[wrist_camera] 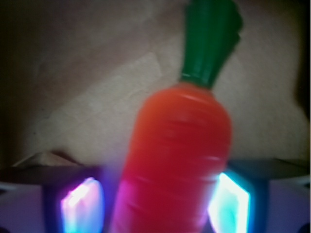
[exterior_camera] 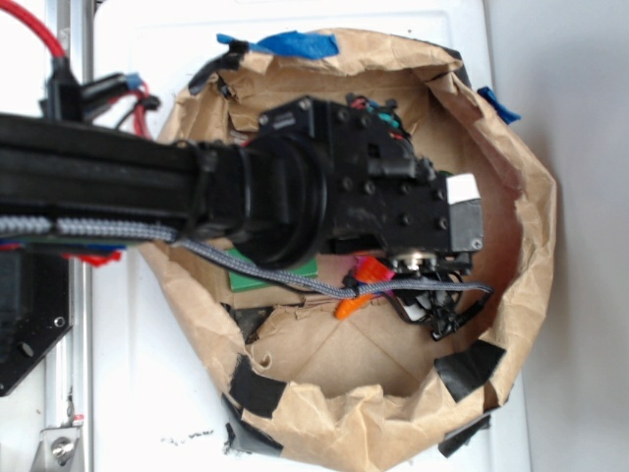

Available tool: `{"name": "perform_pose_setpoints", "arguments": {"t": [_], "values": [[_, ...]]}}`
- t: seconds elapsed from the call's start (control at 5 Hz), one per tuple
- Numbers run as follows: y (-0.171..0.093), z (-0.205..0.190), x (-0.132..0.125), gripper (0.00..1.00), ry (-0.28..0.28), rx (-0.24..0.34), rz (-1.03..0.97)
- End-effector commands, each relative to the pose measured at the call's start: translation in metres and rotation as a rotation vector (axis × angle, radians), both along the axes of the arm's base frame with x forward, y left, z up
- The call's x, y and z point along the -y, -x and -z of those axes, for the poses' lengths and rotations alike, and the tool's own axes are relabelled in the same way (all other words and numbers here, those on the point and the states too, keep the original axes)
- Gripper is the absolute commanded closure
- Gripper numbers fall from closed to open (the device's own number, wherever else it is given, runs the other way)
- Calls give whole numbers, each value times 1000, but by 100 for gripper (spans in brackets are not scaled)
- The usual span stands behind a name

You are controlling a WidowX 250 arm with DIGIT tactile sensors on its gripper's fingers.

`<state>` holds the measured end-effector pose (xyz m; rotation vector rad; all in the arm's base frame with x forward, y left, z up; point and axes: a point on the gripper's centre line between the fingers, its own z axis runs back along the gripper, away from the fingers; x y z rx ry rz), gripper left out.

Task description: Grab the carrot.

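Note:
The carrot (wrist_camera: 177, 155) is glossy orange with a dark green stem cap that points away from the camera. It fills the middle of the wrist view, lying over brown paper. My gripper (wrist_camera: 155, 206) is open around its thick body. The right pad (wrist_camera: 231, 204) touches the carrot's side, while a narrow gap shows between the left pad (wrist_camera: 80, 206) and the carrot. In the exterior view only small orange parts of the carrot (exterior_camera: 352, 307) peek out beneath the gripper (exterior_camera: 418, 285), which hangs low inside the paper nest.
A crumpled brown paper wall (exterior_camera: 531, 197), patched with black and blue tape, rings the work area. A flat green block (exterior_camera: 257, 277) lies under the arm at the left. Loose cables (exterior_camera: 432, 310) dangle beside the gripper.

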<state>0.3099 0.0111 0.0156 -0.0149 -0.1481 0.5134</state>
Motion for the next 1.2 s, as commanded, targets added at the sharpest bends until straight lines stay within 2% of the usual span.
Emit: {"name": "perform_pose_setpoints", "arguments": {"t": [0.0,0.2,0.4,0.6,0.8,1.0], "values": [[7,-43,-2,100,59,3,147],[18,-93,5,100,83,3,248],[22,-129,5,100,56,-110,345],[34,-167,-11,100,-44,-78,457],[38,-175,-20,100,-82,-77,503],[44,-179,-21,100,-68,-41,538]]}}
